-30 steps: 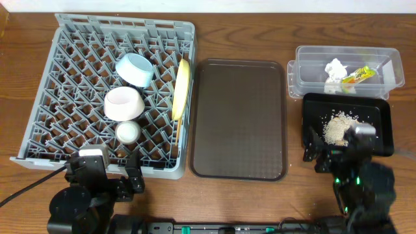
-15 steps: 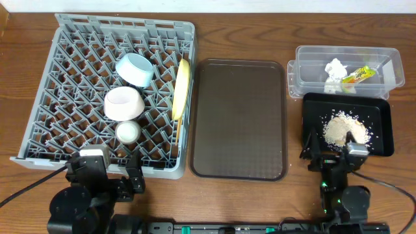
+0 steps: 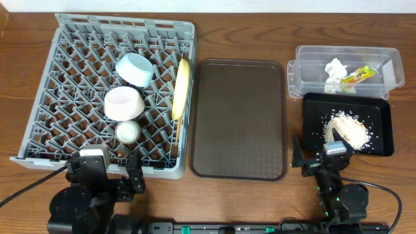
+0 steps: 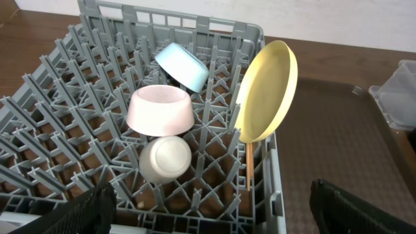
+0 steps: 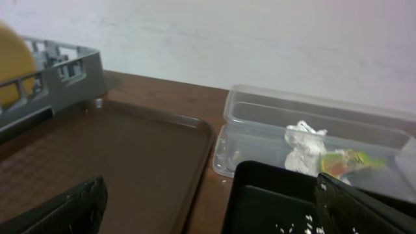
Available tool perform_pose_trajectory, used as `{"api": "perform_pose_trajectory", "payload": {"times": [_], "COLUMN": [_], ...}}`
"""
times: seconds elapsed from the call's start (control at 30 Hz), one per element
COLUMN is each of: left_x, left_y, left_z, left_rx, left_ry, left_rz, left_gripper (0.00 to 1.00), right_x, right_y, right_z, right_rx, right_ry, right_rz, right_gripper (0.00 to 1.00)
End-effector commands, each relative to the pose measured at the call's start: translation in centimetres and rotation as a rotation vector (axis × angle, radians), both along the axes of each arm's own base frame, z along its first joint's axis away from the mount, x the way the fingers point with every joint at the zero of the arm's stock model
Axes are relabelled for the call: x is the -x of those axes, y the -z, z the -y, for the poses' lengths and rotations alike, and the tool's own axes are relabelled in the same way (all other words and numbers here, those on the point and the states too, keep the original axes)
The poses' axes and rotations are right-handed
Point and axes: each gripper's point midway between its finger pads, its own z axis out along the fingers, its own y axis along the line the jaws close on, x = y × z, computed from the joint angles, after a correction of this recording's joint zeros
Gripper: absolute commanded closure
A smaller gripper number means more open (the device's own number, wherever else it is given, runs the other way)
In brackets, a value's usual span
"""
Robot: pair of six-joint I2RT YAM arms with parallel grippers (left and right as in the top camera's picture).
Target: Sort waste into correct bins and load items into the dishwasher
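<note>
The left gripper (image 4: pixel 211 195) hangs at the near edge of the brown wooden surface (image 3: pixel 247 32). Its two black fingers are spread wide with nothing between them, and it faces the near wall of the large square grey plastic dish rack (image 3: pixel 65 97). The right gripper (image 5: pixel 209 188) is likewise released, fingers far apart and holding nothing. It sits just short of the near left corner of the shallow black rectangular tray (image 3: pixel 383 117).

Nearest in the rack is the small white cup (image 3: pixel 128 132), upside down among the pegs. The pale pink bowl (image 3: pixel 123 103) is just beyond it, also inverted and touching or nearly touching the cup. Farther back, the light blue bowl (image 3: pixel 134 69) leans on its side with its opening tilted away from the arm. On the rack's right side the round yellow plate (image 3: pixel 181 89) stands on edge between pegs. A thin wooden chopstick shaft (image 4: pixel 248 166) pokes down into the grid below the plate; whether both sticks are there I cannot tell.

The flat brown rectangular serving tray (image 3: pixel 239 117) lies between the rack and the bins.

On the right, the whitish crumbly food scraps (image 3: pixel 348 129) lie heaped in the black tray. Beyond it, touching or just beside its far edge, the clear rectangular plastic container (image 3: pixel 305 65) holds the crumpled white tissue (image 3: pixel 335 68). The small yellow-green snack wrapper with orange print (image 3: pixel 359 75) lies just to the tissue's right.
</note>
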Motion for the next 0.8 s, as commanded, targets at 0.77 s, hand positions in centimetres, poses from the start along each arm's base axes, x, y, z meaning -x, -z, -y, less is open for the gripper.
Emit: {"api": "perform_pose_trajectory", "payload": {"times": [0.77], "left_x": [0.01], "left_y": [0.30], "left_z": [-0.44], "left_rx": [-0.053], "left_ry": [-0.002], "left_rz": [-0.004], "left_gripper": [0.05], "right_x": [0.09], "right_y": [0.02], "right_z": [-0.34], "right_rx": [0.063], "right_ry": [-0.031], "right_rz": [0.013], "right_gripper": [0.01]}}
